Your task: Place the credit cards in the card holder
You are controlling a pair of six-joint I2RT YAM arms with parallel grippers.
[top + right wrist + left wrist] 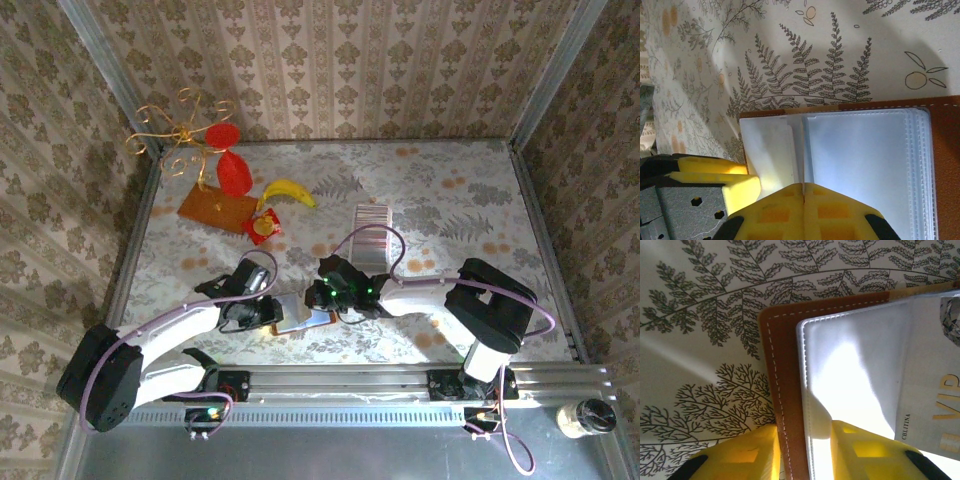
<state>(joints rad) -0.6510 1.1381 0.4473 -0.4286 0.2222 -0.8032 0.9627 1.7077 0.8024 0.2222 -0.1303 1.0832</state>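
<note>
Many cards (371, 232) lay in a strip running away just past the shut right tool (803, 192), while the half-open left tool (805, 432) sat over the card holder (775, 355) edge.

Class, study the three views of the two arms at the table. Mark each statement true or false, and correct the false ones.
1. The card holder lies opened, its clear sleeves showing. True.
2. The banana rests on the card holder. False: it lies far back on the table, near the red square.
3. The right tool has its fingers pressed together. True.
4. The credit cards lie on the orange-brown board. False: the strip lies on the table, to the right of the board and apart from it.
5. A VIP card shows at the card holder. True.
</note>
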